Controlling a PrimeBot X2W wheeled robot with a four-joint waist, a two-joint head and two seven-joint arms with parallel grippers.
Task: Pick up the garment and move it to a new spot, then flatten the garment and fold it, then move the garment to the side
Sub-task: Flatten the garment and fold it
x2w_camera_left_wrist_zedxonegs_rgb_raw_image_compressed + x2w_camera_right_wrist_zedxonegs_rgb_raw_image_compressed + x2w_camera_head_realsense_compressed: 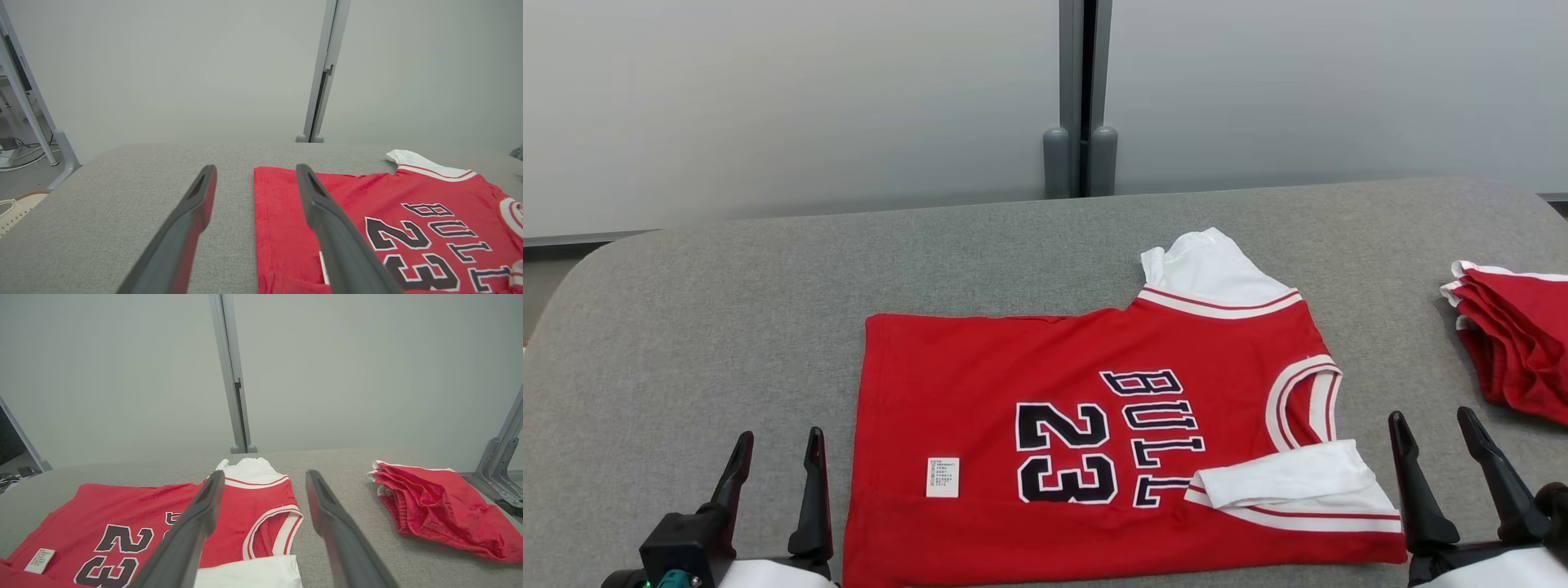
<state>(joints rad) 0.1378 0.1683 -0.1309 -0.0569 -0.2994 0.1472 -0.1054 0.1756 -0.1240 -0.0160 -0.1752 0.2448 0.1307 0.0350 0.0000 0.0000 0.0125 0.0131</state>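
The garment (1094,425) is a red jersey with white sleeves and black "BULL 23" lettering, lying flat and sideways on the grey table (768,310), collar toward the right. The near sleeve is folded over its body. My left gripper (776,457) is open at the lower left, just left of the jersey's hem, with nothing between its fingers. My right gripper (1441,433) is open at the lower right, just past the collar end, also empty. The left wrist view shows the garment (367,212) hem behind the left gripper (255,175). The right wrist view shows the garment (135,510) collar behind the right gripper (263,482).
A crumpled pile of red cloth with white trim (1515,339) lies at the table's right edge, also in the right wrist view as the red pile (437,506). A grey wall with a vertical post (1081,98) stands behind the table. Bare table surface stretches to the left.
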